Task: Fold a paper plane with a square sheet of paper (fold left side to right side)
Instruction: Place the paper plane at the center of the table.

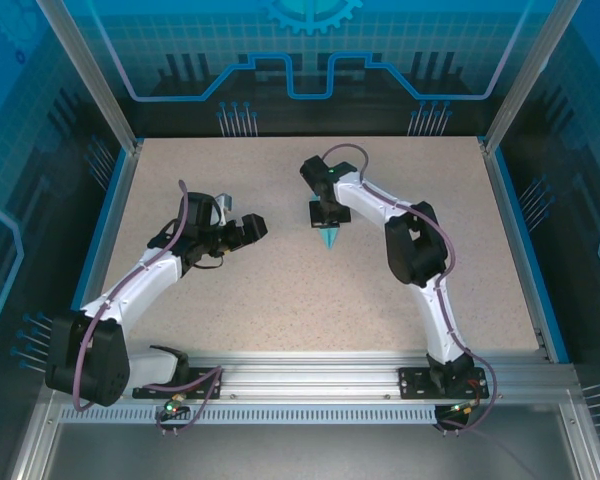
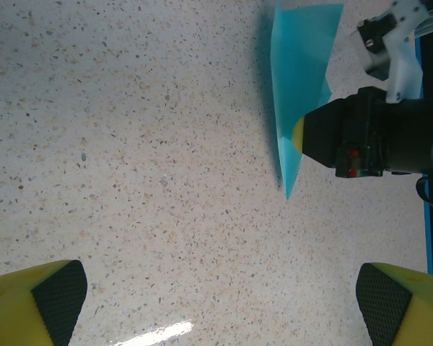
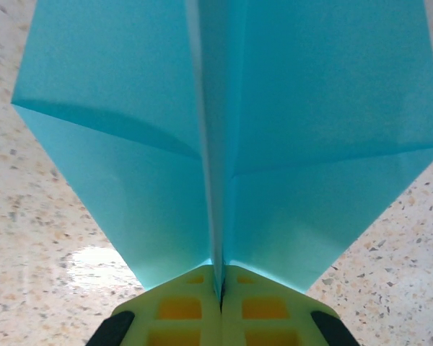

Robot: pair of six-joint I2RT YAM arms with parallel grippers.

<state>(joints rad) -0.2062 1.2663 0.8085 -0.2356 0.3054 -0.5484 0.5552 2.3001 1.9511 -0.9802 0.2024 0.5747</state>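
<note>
The light-blue paper plane (image 1: 329, 238) hangs at the table's middle back, its sharp tip pointing toward the near edge. My right gripper (image 1: 327, 222) is shut on its centre crease. In the right wrist view the yellow fingers meet on that crease at the right gripper (image 3: 221, 282), and the paper plane (image 3: 310, 108) spreads into two wings above them. In the left wrist view the paper plane (image 2: 299, 86) is at the upper right, tip down, with the right gripper (image 2: 300, 138) clamped on it. My left gripper (image 1: 248, 228) stands open to the left, its yellow fingertips (image 2: 54, 299) wide apart over bare table.
The speckled beige table (image 1: 280, 300) has blue side rails (image 1: 520, 240) and an aluminium rail (image 1: 320, 372) along the near edge. The right arm's elbow (image 1: 415, 245) rises right of the plane. Metal corner posts (image 1: 85, 70) stand at the back.
</note>
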